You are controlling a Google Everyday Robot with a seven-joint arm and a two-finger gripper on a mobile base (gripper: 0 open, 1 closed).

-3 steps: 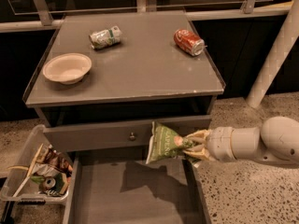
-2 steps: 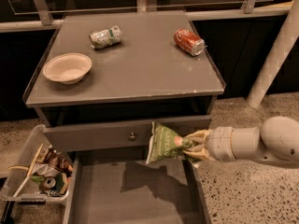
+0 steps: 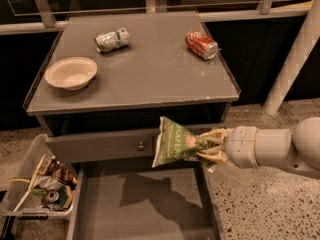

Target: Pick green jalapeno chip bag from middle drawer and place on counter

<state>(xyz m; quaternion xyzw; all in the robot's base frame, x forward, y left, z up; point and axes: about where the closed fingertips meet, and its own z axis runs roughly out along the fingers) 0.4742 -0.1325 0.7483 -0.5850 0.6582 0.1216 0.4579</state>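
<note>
Starting nearest the camera, the open drawer (image 3: 145, 204) fills the bottom of the view, its flat grey floor bare apart from the shadow of what hangs above it. To its left sits a clear bin (image 3: 20, 184) holding crumpled wrappers (image 3: 50, 181). Above the drawer's back right corner the gripper (image 3: 212, 146) reaches in from the right on a pale arm, clamped shut on the right end of the chip bag (image 3: 175, 143). The bag is clear of the drawer floor and held in the air in front of the closed upper drawer (image 3: 100, 146), just right of its small round knob (image 3: 141, 146). Its long axis runs roughly sideways, from the pinched end at the gripper out to the flared free end on the left, which tips slightly upward. The free end looks to sit just below the front edge of the surface (image 3: 150, 74), so the surface lies up and back from the bag. The lift out of the drawer seems done, and the placing likely calls for a rise above that front edge before any reach forward, or the bag's loose end could catch the lip. Farther back on the surface rest a pale bowl (image 3: 71, 73) at left, a crushed green-and-white can (image 3: 112, 39) behind it, and a red can (image 3: 201, 45) at right, with open room between them near the front.
</note>
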